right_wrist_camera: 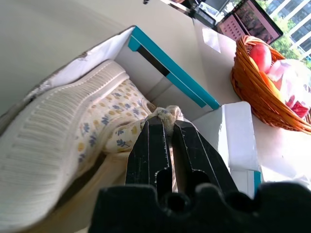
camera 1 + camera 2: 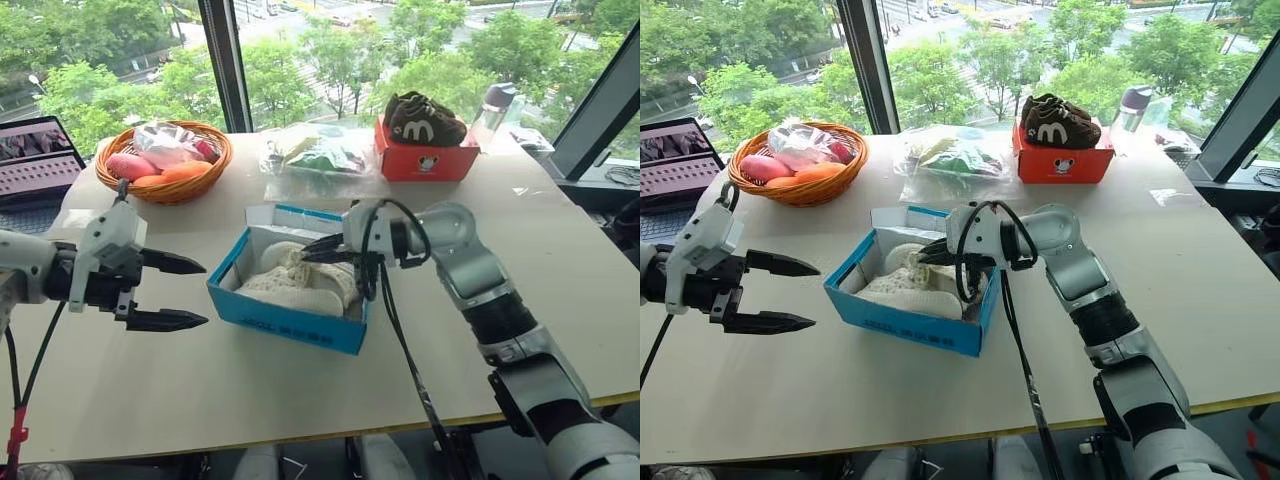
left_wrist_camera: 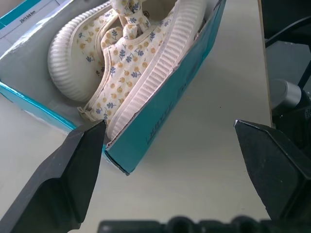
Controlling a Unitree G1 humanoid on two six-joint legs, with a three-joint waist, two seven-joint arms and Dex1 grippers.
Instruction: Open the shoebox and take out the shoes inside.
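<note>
Blue cardboard shoebox sits open mid-worktop, shoes inside. Left gripper hangs spread beside it. Right gripper pinches one shoe's bow: soft, light fabric; the ribbed sole rim probably offers firmer hold.

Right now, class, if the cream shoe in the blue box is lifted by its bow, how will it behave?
The shoe probably dangles and tilts, since the right gripper pinches only its bow. Its fabric upper likely flexes; the ribbed sole looks stiffer. It seems light.
</note>
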